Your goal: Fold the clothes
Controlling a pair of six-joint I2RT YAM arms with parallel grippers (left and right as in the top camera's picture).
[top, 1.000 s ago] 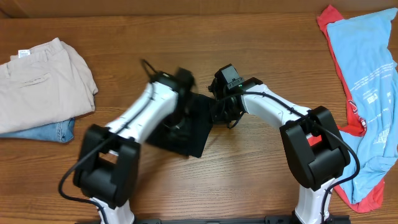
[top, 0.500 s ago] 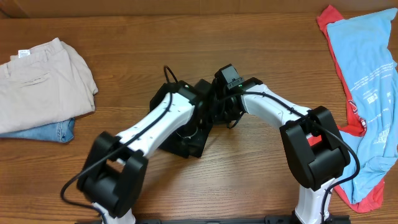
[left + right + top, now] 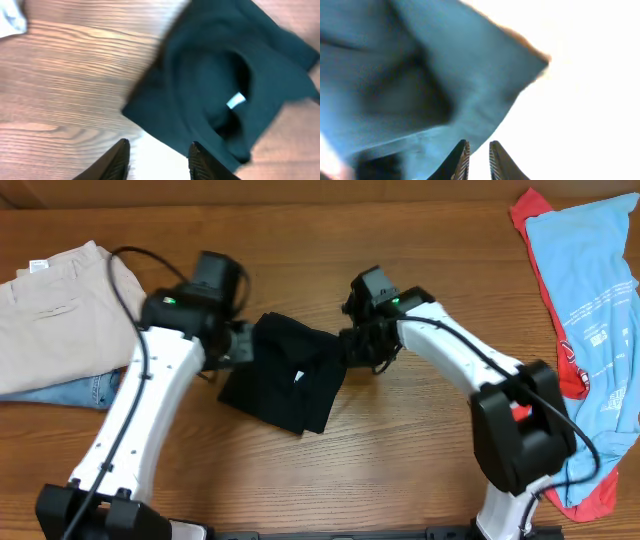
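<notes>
Black T-shirt (image 3: 285, 380), between left hand (image 3: 238, 346), right hand (image 3: 352, 352)

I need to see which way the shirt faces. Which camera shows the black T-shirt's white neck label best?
The left wrist view: the white neck label shows large and distinct on the black T-shirt. Overhead shows it only as a tiny white fleck. The right wrist view shows only washed-out cloth close up, no label.

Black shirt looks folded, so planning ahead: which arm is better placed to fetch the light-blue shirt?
Probably right: the right gripper sits right of the black shirt, toward the light-blue shirt; the left gripper sits on the far side.
</notes>
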